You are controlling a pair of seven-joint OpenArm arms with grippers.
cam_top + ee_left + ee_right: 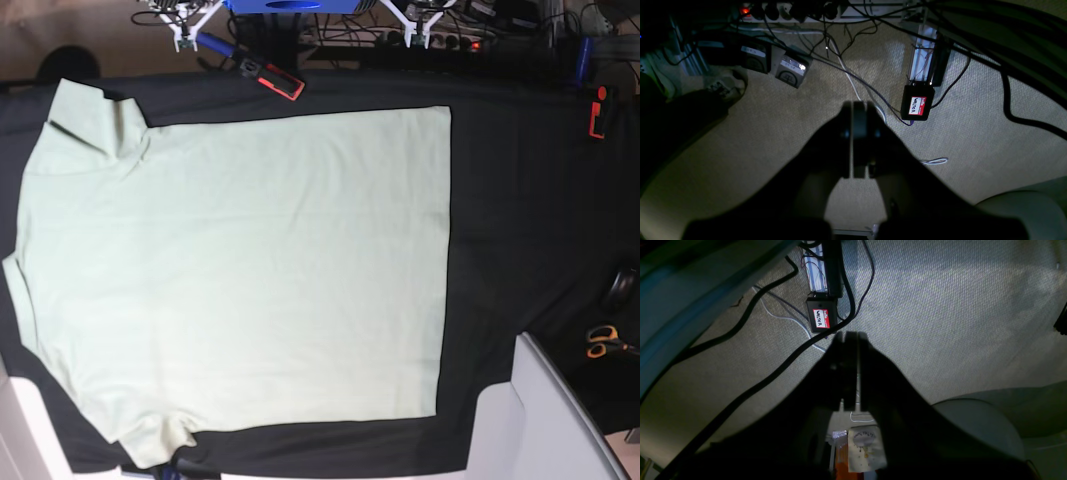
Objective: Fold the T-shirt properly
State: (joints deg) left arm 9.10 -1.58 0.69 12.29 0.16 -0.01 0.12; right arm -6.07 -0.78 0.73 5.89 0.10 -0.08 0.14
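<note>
The left gripper is seen in its wrist view as a dark silhouette, its two fingers pressed together with only a thin seam between them. Nothing is gripped and nothing is touched. It is held in the air, pointed down at a woven beige carpet, above cables, power adapters and a black box bearing a red "hello" name sticker.

The right gripper is likewise clenched on nothing, its fingers closed flat against each other. It is also suspended over the carpet, with the same black box just beyond its tips and a thick black cable running under it. A pale printed card is seen below the fingers, near the picture's lower edge.

The ends of both arms are seen at the top edge of the base view.

The shirt is spread flat and unfolded on the black table cover, seen in the base view. Its hem is turned toward the view's right and its sleeves lie at the view's left, one near the top corner and one near the bottom. The fabric lies mostly smooth, with faint creases. Orange-handled scissors lie on the cover at the right, well apart from the shirt.
</note>
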